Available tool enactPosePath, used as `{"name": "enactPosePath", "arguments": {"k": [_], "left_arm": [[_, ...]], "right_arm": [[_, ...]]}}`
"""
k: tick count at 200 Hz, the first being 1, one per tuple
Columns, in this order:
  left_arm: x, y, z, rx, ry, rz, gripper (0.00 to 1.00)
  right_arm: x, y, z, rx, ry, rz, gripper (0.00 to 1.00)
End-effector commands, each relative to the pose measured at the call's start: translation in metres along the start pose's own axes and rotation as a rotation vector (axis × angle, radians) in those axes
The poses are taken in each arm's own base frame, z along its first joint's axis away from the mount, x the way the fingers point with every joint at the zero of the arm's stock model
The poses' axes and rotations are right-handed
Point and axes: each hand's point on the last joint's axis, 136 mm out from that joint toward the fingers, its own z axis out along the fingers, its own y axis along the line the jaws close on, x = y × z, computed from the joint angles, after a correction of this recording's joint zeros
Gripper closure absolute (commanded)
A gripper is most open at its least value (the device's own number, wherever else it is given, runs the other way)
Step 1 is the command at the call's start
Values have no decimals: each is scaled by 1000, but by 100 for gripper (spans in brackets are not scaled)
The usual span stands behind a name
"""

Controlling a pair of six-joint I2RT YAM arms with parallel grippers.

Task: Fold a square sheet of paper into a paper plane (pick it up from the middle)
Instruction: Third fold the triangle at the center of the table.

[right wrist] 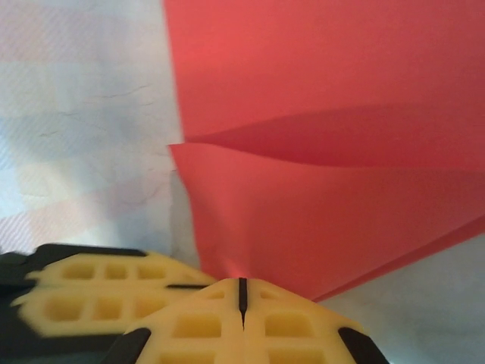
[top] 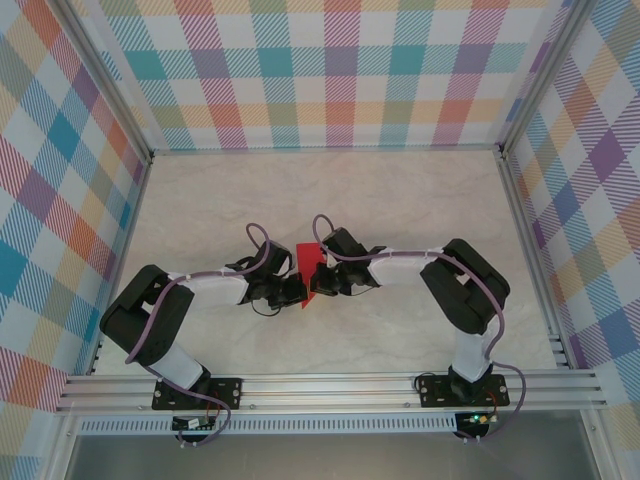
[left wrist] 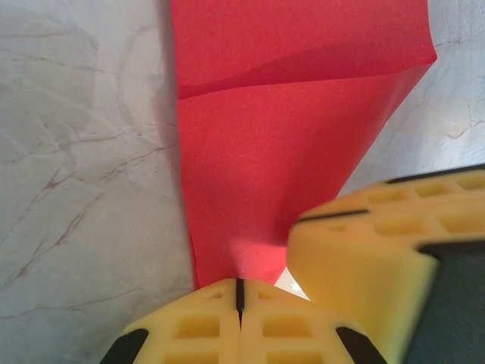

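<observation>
Left gripper [left wrist: 239, 287]: my fingers pinched tight on the red paper [left wrist: 280, 136]
Right gripper [right wrist: 242, 285]: also clamped on that paper, just beside my left
Paper: doubled over, on the table [top: 400, 200] middle

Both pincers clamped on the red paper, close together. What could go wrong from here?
1. The left pincer and right pincer pinch the paper at nearly the same spot on its edge; pulling apart could tear it.
2. The two pincers sit almost against each other, so a small move might knock them together.
3. The paper bows in a loose fold, most of it resting on the table; a crease could land crooked.
</observation>
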Motion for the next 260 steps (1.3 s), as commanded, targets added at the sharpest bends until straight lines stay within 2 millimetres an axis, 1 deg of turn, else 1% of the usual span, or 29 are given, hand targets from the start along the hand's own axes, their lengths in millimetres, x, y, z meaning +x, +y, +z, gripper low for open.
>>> {"name": "enactPosePath", "arguments": {"k": [1,38,69,98,130,144,182,196,214,226,233,247,260], "left_arm": [[23,34,8,-130,66,-18,100],[28,40,7,-146,76,-24,100],[37,51,7,-172,97,-25,100],[46,60,5,-197,113,-27,100],[48,62,4,-198,117,-24,100],[47,61,4,-198,114,-24,100],[45,58,2,-190,107,-21,100],[44,57,1,-185,103,-17,100],[41,53,0,-174,94,-11,100],[37,46,-2,-158,83,-5,100],[34,40,-5,-142,72,-2,100],[24,22,-12,-92,42,12,95],[13,5,-24,-52,-4,30,87]], "right_arm": [[2,-19,7,54,6,30,97],[-4,-37,6,83,-7,39,97],[-22,-43,-5,87,-46,30,97],[-36,-53,-11,88,-72,38,97],[-53,-64,-18,90,-101,55,97],[-60,-72,-21,100,-113,69,97],[-84,-92,-39,128,-170,107,97],[-93,-90,-48,133,-195,105,97],[-101,-78,-61,126,-229,83,96],[-103,-69,-70,105,-248,73,95],[-103,-64,-75,91,-256,71,93],[-97,-56,-84,61,-265,67,89],[-89,-52,-91,36,-267,66,81]]}}
